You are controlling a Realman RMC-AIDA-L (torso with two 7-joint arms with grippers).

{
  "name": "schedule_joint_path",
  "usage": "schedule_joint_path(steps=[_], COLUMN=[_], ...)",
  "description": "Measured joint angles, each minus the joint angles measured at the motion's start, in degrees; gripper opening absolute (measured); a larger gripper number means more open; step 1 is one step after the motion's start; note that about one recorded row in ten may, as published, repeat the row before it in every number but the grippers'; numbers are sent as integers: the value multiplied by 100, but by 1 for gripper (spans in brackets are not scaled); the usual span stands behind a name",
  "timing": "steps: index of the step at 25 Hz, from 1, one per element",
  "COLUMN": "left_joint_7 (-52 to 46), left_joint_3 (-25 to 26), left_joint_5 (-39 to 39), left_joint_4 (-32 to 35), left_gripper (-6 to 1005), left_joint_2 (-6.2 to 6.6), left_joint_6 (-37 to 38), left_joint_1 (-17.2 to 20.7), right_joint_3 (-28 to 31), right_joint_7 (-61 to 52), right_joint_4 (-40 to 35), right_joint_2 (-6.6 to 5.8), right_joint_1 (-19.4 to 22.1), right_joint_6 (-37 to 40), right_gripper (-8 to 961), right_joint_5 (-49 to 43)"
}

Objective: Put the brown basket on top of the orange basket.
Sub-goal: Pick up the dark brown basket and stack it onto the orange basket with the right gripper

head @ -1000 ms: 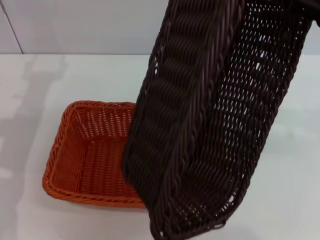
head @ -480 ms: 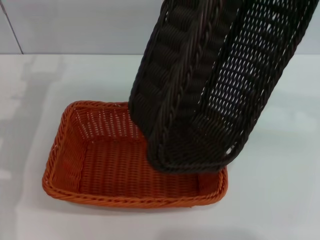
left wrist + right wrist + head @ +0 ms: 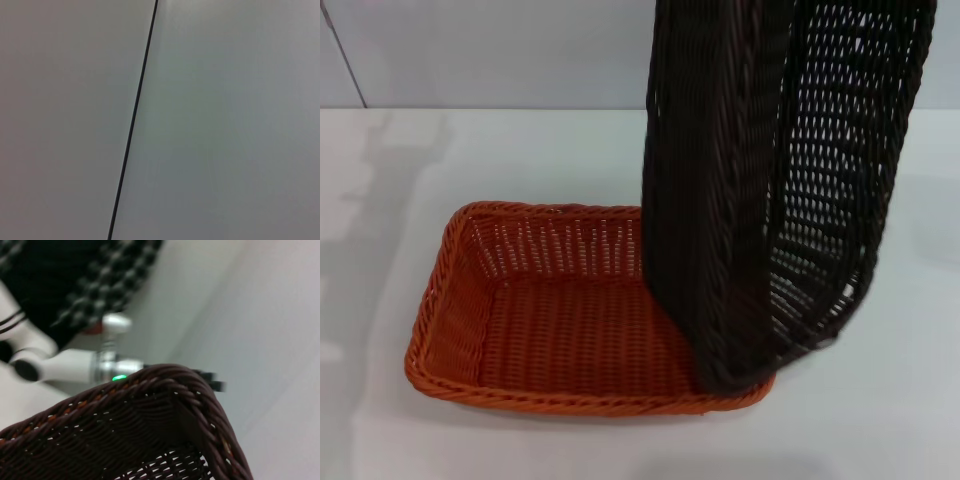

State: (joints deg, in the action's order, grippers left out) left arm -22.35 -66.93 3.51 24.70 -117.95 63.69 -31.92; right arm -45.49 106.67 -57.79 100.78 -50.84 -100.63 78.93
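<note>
The brown basket (image 3: 760, 200) hangs in the air almost on end, its upper part running out of the top of the head view. Its lower end sits over the right end of the orange basket (image 3: 460, 290); I cannot tell whether the two touch. The orange basket lies flat on the white table (image 3: 470, 150), open side up and empty. In the right wrist view the brown basket's braided rim (image 3: 190, 390) fills the picture close to the camera, so my right gripper holds it there, its fingers hidden. My left gripper shows partly beyond the rim.
A pale wall (image 3: 470, 50) rises behind the table. The left wrist view holds only a pale surface crossed by a dark seam (image 3: 135, 115). A white arm segment with a green light (image 3: 75, 365) shows beyond the brown rim.
The brown basket has swung from a lean to nearly upright and shifted right. Its lower end now sits at the orange basket's right end, uncovering most of the orange floor.
</note>
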Motion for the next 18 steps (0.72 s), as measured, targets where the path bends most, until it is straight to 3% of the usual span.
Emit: schedule_joint_path(steps=[5, 18], left_joint_7=[-7, -158], left_joint_3=[-16, -64], left_joint_5=[0, -9], left_joint_4=[0, -17], left_gripper=[846, 845], left_joint_2=[-15, -36], left_joint_6=[15, 48], left_joint_1=[31, 141], right_joint_3=[-457, -759], right_joint_7=[269, 1061], right_joint_4=[-82, -197], right_joint_2=[-135, -249], right_joint_1=[-277, -905], right_joint_6=[-173, -353], right_gripper=[147, 146], right_joint_5=[-140, -521])
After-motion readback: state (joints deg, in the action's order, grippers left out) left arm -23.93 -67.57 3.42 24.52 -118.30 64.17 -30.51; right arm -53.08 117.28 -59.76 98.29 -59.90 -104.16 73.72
